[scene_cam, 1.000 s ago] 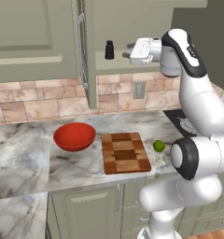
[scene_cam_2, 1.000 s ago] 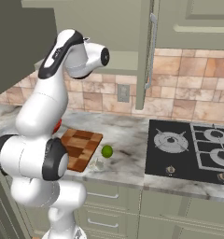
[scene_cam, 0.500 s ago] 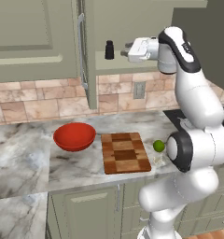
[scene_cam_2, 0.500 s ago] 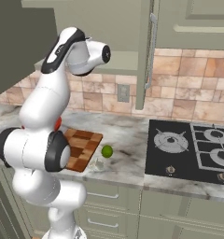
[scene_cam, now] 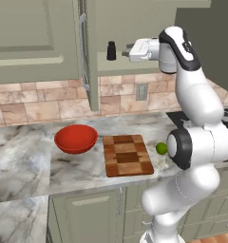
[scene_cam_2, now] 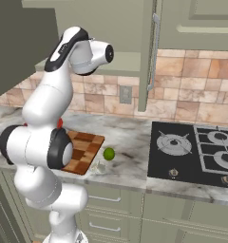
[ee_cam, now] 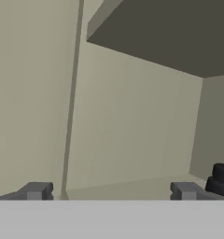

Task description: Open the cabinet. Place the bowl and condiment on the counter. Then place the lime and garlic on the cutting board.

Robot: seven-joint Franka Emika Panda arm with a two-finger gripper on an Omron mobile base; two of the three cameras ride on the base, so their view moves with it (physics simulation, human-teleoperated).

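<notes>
The cabinet (scene_cam: 91,71) stands open, its shelf (ee_cam: 132,116) before the hand. The black condiment (scene_cam: 111,51) stands upright on that shelf. My gripper (scene_cam: 127,51) is open just right of it, at shelf height, with nothing between the fingers. In the hand view the condiment's cap (ee_cam: 221,179) lies outside the right fingertip (ee_cam: 184,190). The red bowl (scene_cam: 76,138) rests on the counter (scene_cam: 21,161), left of the cutting board (scene_cam: 127,155). The lime (scene_cam: 161,148) and the whitish garlic (scene_cam_2: 100,166) lie on the marble right of the board.
A black hob (scene_cam_2: 196,152) is set into the counter to the right. The open door's edge and bar handle (scene_cam_2: 155,52) hang beside the arm. A wall socket (scene_cam: 141,91) sits on the tiled splashback. Green base cabinets run below.
The hand has edged slightly left towards the condiment and the arm's upper links have shifted. Bowl, board, lime and garlic lie as before.
</notes>
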